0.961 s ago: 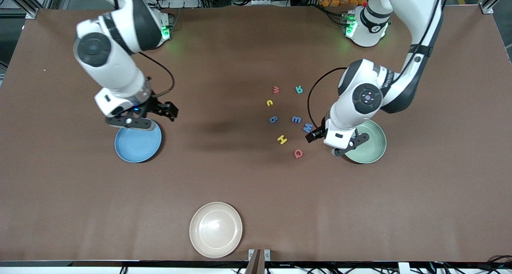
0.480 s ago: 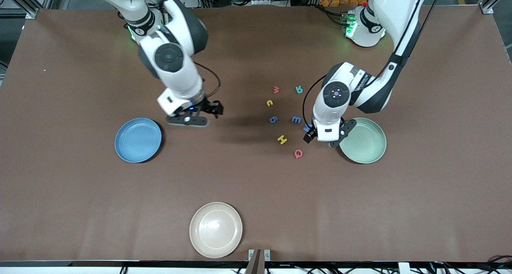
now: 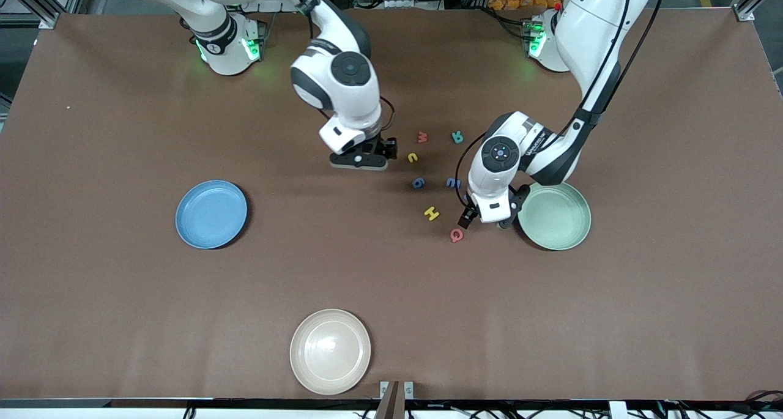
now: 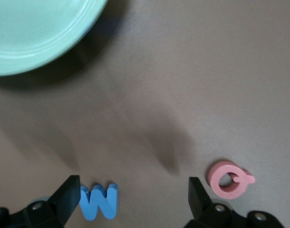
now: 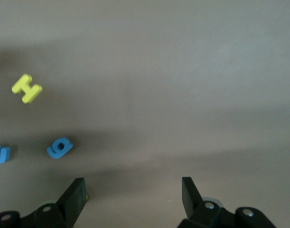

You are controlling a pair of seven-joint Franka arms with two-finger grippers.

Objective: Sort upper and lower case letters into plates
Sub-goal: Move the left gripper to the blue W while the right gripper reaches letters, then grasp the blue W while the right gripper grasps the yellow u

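Foam letters lie mid-table: red w (image 3: 422, 137), teal R (image 3: 457, 137), yellow c (image 3: 413, 158), blue g (image 3: 418, 183), blue E (image 3: 452, 182), yellow H (image 3: 432, 213) and red Q (image 3: 456, 235). My left gripper (image 3: 468, 216) hangs open low over a blue W (image 4: 98, 202), which lies between its fingers, close to one finger (image 4: 69, 199). The red Q (image 4: 228, 179) lies just outside the other finger. My right gripper (image 3: 385, 152) is open beside the yellow c, with bare table between its fingers (image 5: 76, 194). The blue plate (image 3: 211, 214) and mint plate (image 3: 560, 220) hold nothing.
A cream plate (image 3: 330, 352) sits near the table's front edge. The mint plate's rim (image 4: 35, 38) is close to my left gripper. In the right wrist view the yellow H (image 5: 26, 88) and blue g (image 5: 59, 147) lie on the table ahead of the fingers.
My right arm swung from over the blue plate to the letter cluster. My left gripper came down lower over the blue W.
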